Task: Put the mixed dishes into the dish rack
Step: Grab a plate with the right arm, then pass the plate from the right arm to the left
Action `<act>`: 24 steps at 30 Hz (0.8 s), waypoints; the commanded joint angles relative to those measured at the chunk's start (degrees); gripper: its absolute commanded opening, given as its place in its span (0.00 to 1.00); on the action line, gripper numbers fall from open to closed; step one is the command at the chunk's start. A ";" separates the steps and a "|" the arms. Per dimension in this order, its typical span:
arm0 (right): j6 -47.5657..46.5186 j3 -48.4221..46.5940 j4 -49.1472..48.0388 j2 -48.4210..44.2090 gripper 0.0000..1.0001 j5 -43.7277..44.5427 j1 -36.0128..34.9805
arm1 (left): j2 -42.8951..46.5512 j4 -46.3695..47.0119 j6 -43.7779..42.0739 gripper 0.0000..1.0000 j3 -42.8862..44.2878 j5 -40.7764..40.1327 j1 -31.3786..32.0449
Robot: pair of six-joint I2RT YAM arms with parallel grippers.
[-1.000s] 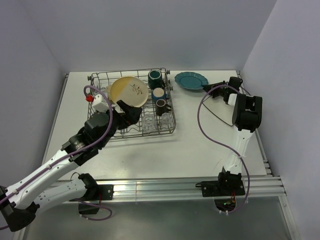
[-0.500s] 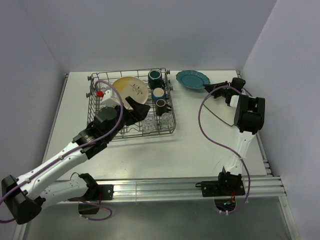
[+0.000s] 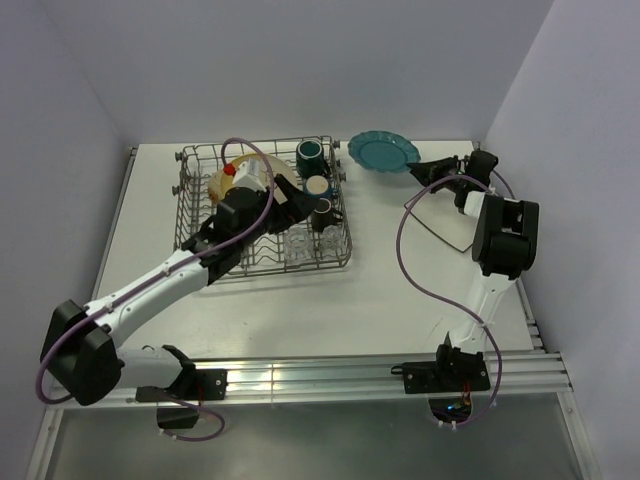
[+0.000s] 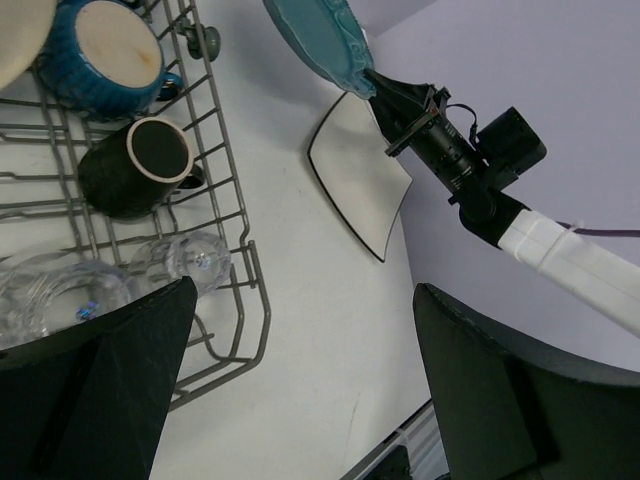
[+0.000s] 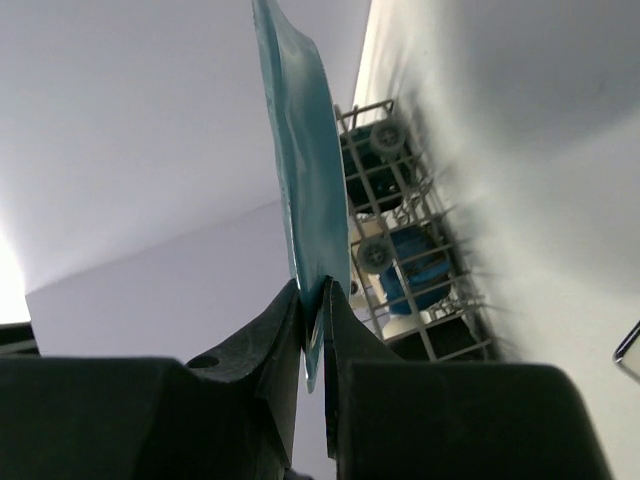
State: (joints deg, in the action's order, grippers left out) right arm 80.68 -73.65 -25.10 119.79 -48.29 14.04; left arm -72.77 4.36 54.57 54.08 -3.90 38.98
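The dish rack [image 3: 262, 262] stands at the table's middle left. It holds a yellow-cream plate [image 3: 221, 184], mostly hidden behind my left arm. It also holds a teal mug [image 3: 309, 153], a blue mug [image 4: 100, 50], a dark mug [image 4: 135, 165] and clear glasses [image 4: 190, 258]. My left gripper [image 3: 293, 195] hovers open over the rack's right half, nothing between its fingers [image 4: 100, 400]. My right gripper [image 5: 312, 300] is shut on the rim of the teal scalloped plate [image 3: 383, 150], which hangs tilted above the table right of the rack. A white square plate [image 4: 358, 180] lies flat below it.
The right wall [image 3: 580, 200] rises close behind my right arm. A purple cable [image 3: 405, 250] loops over the table beside the square plate. A metal rail [image 3: 350, 372] runs along the near edge. Bare table [image 3: 400, 300] lies in front of the rack.
My left arm has swung away and to the right over the rack, still open, now covering most of the yellow-cream plate. The right gripper has lifted the teal plate, tipping it more upright.
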 commanded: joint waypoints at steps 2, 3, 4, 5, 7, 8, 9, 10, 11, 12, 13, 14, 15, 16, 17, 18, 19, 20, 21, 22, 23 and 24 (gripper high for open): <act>3.25 0.87 -10.58 -8.78 0.00 -6.20 0.46 | -3.51 5.31 2.21 0.97 5.41 5.65 -1.45; 3.42 1.22 -10.84 -9.13 0.00 -6.37 0.46 | -5.00 5.48 2.30 0.97 5.94 6.27 -1.89; 3.69 1.49 -11.02 -9.92 0.00 -6.55 0.46 | -5.71 6.18 2.56 0.97 6.90 6.71 -2.15; 3.86 2.01 -11.28 -10.18 0.00 -6.81 0.55 | -6.41 6.53 2.74 0.97 7.26 7.76 -2.42; 4.13 2.54 -11.46 -11.15 0.00 -7.25 0.46 | -8.52 7.76 3.35 0.97 8.57 8.73 -3.21; 4.30 3.07 -11.89 -11.50 0.00 -7.51 0.46 | -9.31 7.94 3.53 0.96 9.10 9.52 -3.56; 4.48 3.33 -11.99 -11.85 0.00 -7.78 0.46 | -10.88 8.12 3.62 0.96 9.63 9.96 -4.00; 4.66 3.77 -12.07 -12.73 0.00 -7.96 0.46 | -11.60 8.21 3.88 0.97 10.85 10.31 -4.18; 4.66 4.30 -12.25 -13.08 0.00 -8.13 0.46 | -12.47 8.29 4.06 0.96 11.30 10.58 -4.44; 4.57 4.65 -12.16 -13.52 0.00 -8.57 0.37 | -14.05 8.64 4.32 0.96 11.91 11.28 -4.88; 4.40 5.00 -12.16 -14.48 0.00 -8.83 0.37 | -14.85 9.08 4.49 0.96 12.79 11.89 -5.05; 4.22 5.70 -11.81 -14.93 0.00 -9.10 0.37 | -15.64 9.78 4.58 0.96 13.23 12.33 -5.23; 4.13 6.06 -11.64 -15.46 0.00 -9.71 0.46 | -17.30 9.96 4.76 0.96 13.85 13.30 -5.67; 3.96 6.76 -11.46 -16.33 0.00 -10.15 0.28 | -18.01 10.23 4.67 0.96 14.90 13.74 -5.76; 3.87 7.11 -11.37 -16.86 0.00 -10.50 0.28 | -18.80 10.58 4.67 0.96 15.43 14.18 -5.85; 3.78 7.55 -11.20 -17.39 0.00 -10.85 0.20 | -20.11 10.67 4.59 0.96 15.96 14.45 -6.02; 3.08 8.08 -10.76 -18.53 0.00 -11.47 0.28 | -20.82 10.76 4.41 0.96 17.18 15.14 -6.11; 2.64 8.34 -9.89 -19.06 0.00 -11.82 0.11 | -21.53 10.93 4.32 0.96 17.80 15.50 -6.28; 2.29 8.69 -9.53 -19.67 0.00 -12.09 0.02 | -22.75 10.76 4.15 0.96 18.51 15.76 -6.46; 1.94 9.39 -9.35 -20.90 0.00 -12.52 0.11 | -23.46 10.58 3.97 0.96 19.73 16.11 -6.64; 1.85 9.66 -9.09 -21.43 0.00 -12.88 -0.07 | -24.08 10.49 3.88 0.96 20.35 16.47 -6.64; 1.67 9.84 -8.91 -21.96 0.00 -13.14 -0.07 | -25.30 10.23 3.79 0.97 21.49 16.64 -6.90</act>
State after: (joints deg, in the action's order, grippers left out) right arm 81.65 -62.87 -27.51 104.99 -55.70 14.04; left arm -96.57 11.66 58.35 71.02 10.13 32.62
